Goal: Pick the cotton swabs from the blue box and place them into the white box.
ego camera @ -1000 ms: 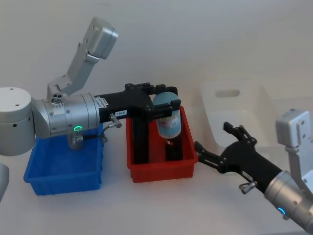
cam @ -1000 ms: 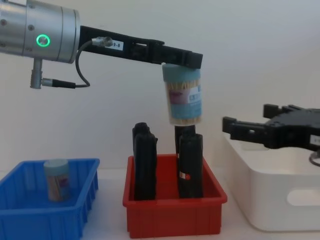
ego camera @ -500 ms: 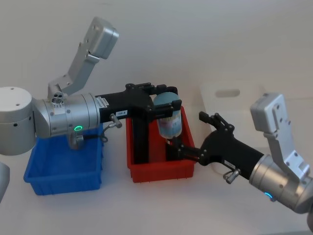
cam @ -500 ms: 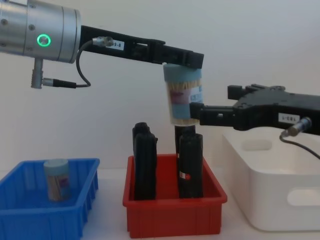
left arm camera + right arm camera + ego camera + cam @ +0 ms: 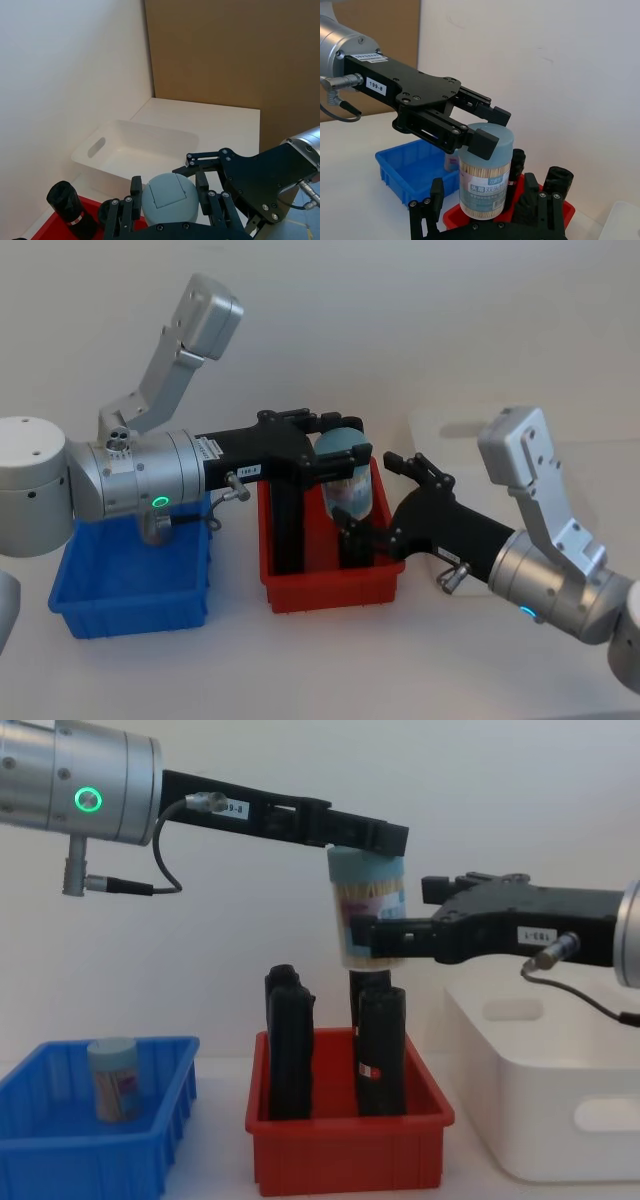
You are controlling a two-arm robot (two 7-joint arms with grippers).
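Your right gripper [image 5: 372, 496] straddles the cotton swabs [image 5: 348, 490], fingers wide; close squarely before the left gripper [image 5: 345, 448], clamped on top, lets go.

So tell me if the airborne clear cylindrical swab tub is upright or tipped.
Upright: the clear cylindrical swab tub hangs lid-up from the left end effector; the right end effector sits open around its base.

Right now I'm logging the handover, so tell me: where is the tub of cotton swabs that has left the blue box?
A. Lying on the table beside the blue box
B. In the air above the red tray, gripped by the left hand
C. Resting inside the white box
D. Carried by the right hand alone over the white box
B: the tub of cotton swabs hangs above the red tray, gripped at its lid by the left hand, while the open right hand straddles its lower part.
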